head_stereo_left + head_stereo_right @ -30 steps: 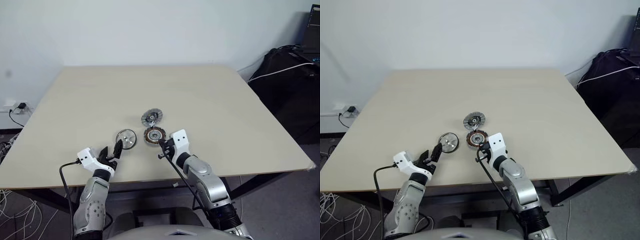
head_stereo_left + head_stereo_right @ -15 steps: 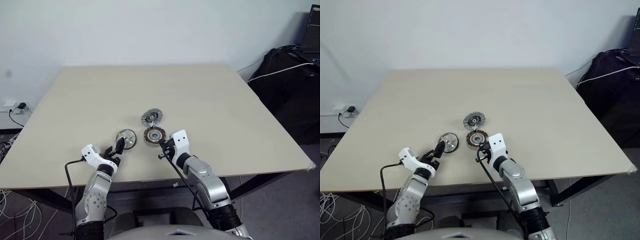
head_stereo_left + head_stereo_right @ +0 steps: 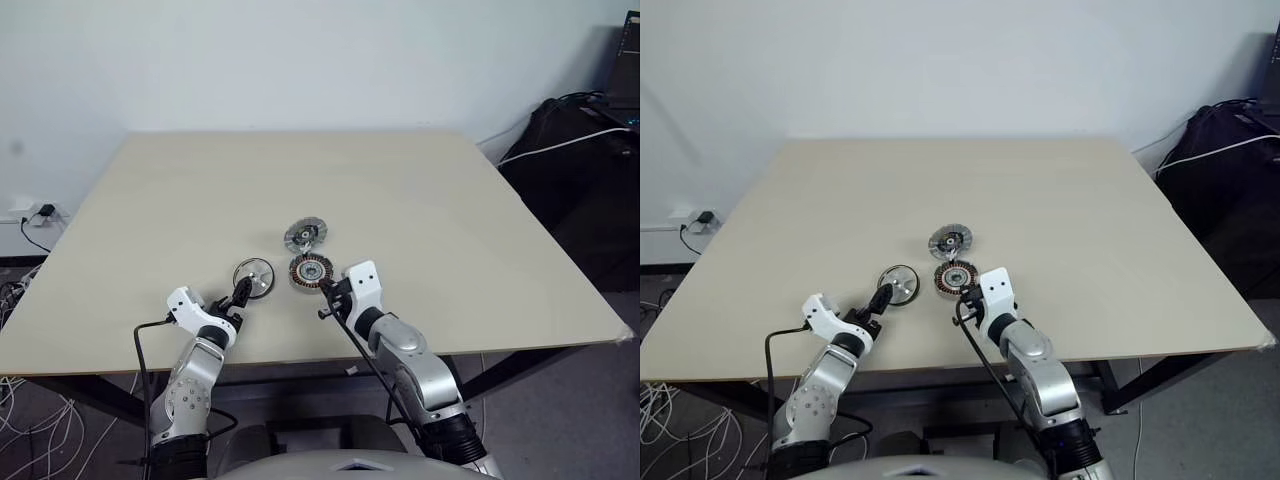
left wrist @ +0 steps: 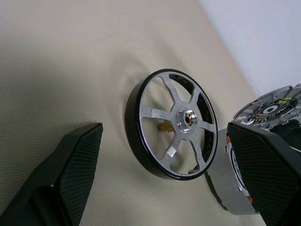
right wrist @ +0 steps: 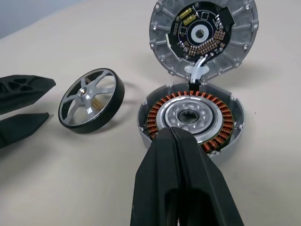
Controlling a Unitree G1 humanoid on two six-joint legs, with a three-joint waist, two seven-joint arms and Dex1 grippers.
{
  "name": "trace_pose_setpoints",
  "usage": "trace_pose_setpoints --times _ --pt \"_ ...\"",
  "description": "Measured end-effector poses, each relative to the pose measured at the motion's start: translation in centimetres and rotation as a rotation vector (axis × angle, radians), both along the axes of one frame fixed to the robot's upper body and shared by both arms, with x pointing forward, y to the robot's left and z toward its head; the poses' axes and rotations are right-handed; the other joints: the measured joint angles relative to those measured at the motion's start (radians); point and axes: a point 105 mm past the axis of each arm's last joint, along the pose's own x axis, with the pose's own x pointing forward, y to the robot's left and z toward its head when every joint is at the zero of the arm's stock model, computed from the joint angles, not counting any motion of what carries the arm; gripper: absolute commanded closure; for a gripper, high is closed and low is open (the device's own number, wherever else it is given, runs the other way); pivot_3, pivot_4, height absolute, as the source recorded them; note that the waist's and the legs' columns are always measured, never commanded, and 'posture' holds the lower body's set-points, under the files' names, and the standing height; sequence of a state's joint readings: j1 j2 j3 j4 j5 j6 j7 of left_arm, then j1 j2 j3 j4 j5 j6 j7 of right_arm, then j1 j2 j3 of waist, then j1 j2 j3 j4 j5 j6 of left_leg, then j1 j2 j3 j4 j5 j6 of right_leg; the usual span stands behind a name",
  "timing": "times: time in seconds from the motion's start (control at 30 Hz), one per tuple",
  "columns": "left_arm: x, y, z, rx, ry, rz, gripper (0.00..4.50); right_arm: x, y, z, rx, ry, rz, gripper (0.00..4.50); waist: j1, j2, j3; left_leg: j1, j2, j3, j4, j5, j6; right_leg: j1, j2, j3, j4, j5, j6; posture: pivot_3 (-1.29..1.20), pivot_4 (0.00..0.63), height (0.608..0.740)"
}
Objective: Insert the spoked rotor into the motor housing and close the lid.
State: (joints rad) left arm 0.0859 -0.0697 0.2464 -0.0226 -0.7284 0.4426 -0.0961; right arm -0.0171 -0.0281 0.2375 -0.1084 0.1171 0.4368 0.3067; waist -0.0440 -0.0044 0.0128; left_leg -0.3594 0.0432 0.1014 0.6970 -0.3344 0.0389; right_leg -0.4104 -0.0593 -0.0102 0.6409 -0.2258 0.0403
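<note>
Beige table (image 3: pixel 420 190) before white wall (image 3: pixel 300 60) — left pincer (image 3: pixel 240 293) wide by spoked rotor (image 3: pixel 253 275), right pincer (image 3: pixel 322 290) closed, empty.

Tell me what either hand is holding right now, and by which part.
Nothing. The left hand is open around the spoked rotor; the right hand is shut, empty.

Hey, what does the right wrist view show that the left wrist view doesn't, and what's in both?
Right wrist view alone: the motor housing's full ring of copper windings around a silvery centre, the whole lid tilted up behind it with its circuit face, white wires joining the two, and the shut right end effector just short of the housing.

Left wrist view alone: the rotor's six spokes seen close up, framed between the open left end effector's fingers.

Both: the spoked rotor lying on the beige table, beside the housing.
</note>
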Motion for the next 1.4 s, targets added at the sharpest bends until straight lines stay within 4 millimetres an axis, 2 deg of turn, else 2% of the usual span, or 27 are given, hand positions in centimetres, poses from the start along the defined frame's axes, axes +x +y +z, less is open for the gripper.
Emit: trace_pose_setpoints --times 0.67,1.0,1.27,1.4 --pt "0.1 -1.3 -0.1 -0.042 -0.004 -0.141 0.0 -2.0 0.8 0.9 0.035 0.02 0.162 4.47 0.008 -0.001 -0.001 0.0 0.0 -0.001 0.0 -0.001 0.001 0.001 0.0 0.0 0.0 0.0 0.0 0.0 0.0 0.74" --pt "0.7 -1.9 -0.1 -0.047 -0.042 -0.203 0.0 -2.3 0.9 0.6 0.042 0.045 0.167 4.47 0.008 -0.002 -0.002 0.0 -0.001 -0.001 0.0 0.0 0.0 0.001 0.0 0.0 0.0 0.0 0.0 0.0 0.0 0.74" --pt "1.6 -2.6 1.1 -0.054 -0.119 -0.195 0.0 -2.4 0.9 0.7 0.047 0.042 0.165 4.47 0.007 -0.002 -0.001 0.0 0.0 -0.001 0.0 0.0 0.0 0.0 0.0 0.0 0.0 0.0 0.0 0.0 0.0 0.74" --pt "1.8 -2.4 0.7 -0.029 -0.088 -0.171 0.0 -2.4 1.0 0.8 0.049 0.042 0.165 4.47 0.007 -0.002 -0.001 0.0 0.0 -0.001 0.0 -0.001 0.002 0.001 0.0 0.0 0.0 0.0 0.0 0.0 0.0 0.74"
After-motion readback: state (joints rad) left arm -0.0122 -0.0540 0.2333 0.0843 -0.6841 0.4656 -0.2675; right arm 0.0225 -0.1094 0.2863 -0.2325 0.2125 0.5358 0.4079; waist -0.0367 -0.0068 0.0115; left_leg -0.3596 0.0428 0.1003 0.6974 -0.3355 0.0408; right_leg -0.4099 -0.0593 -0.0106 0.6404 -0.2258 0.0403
